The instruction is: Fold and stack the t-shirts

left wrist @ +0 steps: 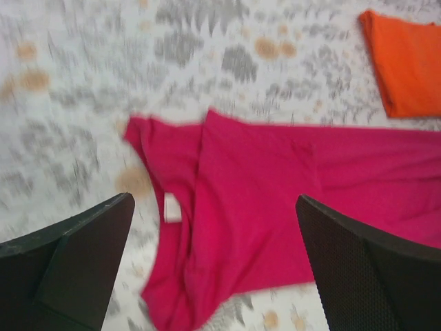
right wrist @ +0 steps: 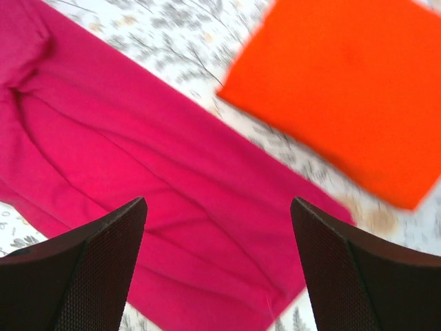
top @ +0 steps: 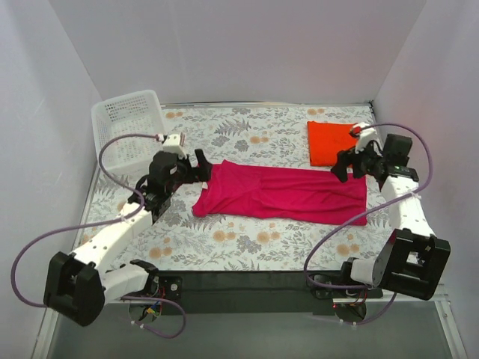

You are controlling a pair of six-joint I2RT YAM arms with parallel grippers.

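Observation:
A magenta-pink t-shirt [top: 281,193] lies flat across the table as a long folded strip, collar end to the left. The same pink shirt [left wrist: 275,207] fills the left wrist view, and the pink shirt [right wrist: 138,179] shows its hem end in the right wrist view. An orange-red t-shirt [top: 331,142], folded to a rectangle, rests at the back right; that orange shirt [right wrist: 344,89] also appears beyond the right fingers. My left gripper [top: 200,166] hovers open above the collar end, holding nothing. My right gripper [top: 341,166] hovers open over the hem end, empty.
A white perforated basket [top: 129,127] stands at the back left corner. The table wears a floral cloth [top: 247,247]. White walls close in on three sides. Purple cables loop off both arms.

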